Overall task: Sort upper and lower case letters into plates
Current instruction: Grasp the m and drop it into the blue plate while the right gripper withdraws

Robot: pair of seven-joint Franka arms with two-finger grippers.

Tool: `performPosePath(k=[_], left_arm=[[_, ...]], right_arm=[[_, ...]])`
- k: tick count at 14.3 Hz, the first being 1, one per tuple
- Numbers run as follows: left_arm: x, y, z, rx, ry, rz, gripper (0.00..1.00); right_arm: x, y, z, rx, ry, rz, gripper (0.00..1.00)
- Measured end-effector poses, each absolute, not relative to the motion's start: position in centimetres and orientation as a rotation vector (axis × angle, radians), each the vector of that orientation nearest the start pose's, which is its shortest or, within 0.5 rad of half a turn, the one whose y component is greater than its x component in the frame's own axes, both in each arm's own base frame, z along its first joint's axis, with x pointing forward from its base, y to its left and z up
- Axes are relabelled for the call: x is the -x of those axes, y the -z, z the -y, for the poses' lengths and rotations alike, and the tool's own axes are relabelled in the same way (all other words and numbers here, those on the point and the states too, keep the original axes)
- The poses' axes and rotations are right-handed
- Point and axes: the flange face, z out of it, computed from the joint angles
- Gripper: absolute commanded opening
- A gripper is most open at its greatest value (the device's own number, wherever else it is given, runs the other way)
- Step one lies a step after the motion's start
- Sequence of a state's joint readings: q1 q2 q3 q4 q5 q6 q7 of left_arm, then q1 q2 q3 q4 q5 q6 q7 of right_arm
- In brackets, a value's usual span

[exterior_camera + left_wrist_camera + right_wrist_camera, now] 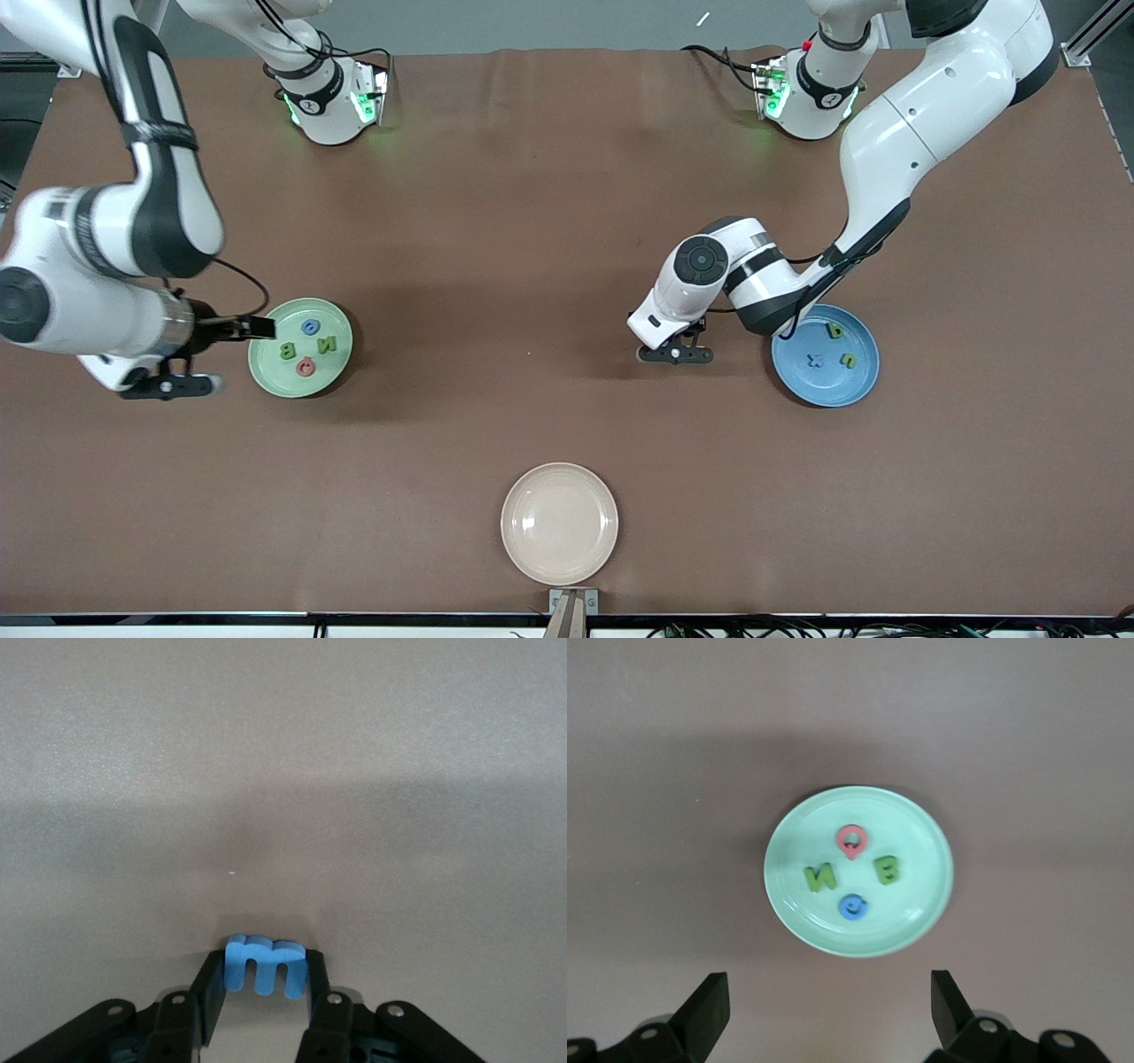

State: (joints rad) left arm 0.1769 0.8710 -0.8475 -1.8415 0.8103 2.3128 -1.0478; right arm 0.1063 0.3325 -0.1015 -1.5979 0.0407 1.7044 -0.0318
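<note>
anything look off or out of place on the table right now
Nothing stands out. Four letters lie flat in the pale green plate, three in the blue plate, none spilled on the table. The cream plate sits bare. The left pincer grips a blue letter m; the right pincer is moving, open, by the green plate.

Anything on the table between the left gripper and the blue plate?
No: in the front view, only bare brown tabletop separates the left gripper, shut on a small blue foam letter, from the round blue plastic plate.

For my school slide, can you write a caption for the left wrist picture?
The left end effector pinches a small blue letter m above the bare brown table.
</note>
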Motion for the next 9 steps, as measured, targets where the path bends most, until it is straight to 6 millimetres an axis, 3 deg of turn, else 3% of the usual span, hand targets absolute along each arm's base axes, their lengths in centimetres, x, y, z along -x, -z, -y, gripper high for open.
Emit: performPosePath(k=[2, 4, 7, 9], left_arm=[[-52.5, -17.7, 35.3, 3.18, -0.039, -0.023, 0.16], [-53.7, -18.4, 34.1, 3.184, -0.033, 0.03, 0.15], [-55.9, -22.5, 31.1, 3.198, -0.051, 0.14, 0.15], [-57.3, -25.6, 27.8, 3.191, -0.071, 0.217, 0.15]], right_arm=[[-63.5, -45.1, 0.4, 3.129, -0.335, 0.012, 1.0], [-63.7, -46.4, 2.1, 3.136, -0.321, -0.008, 1.0], [-63.6, -46.9, 4.6, 3.139, -0.312, 0.012, 1.0], [-63.6, -47.0, 5.2, 3.137, -0.316, 0.01, 1.0]])
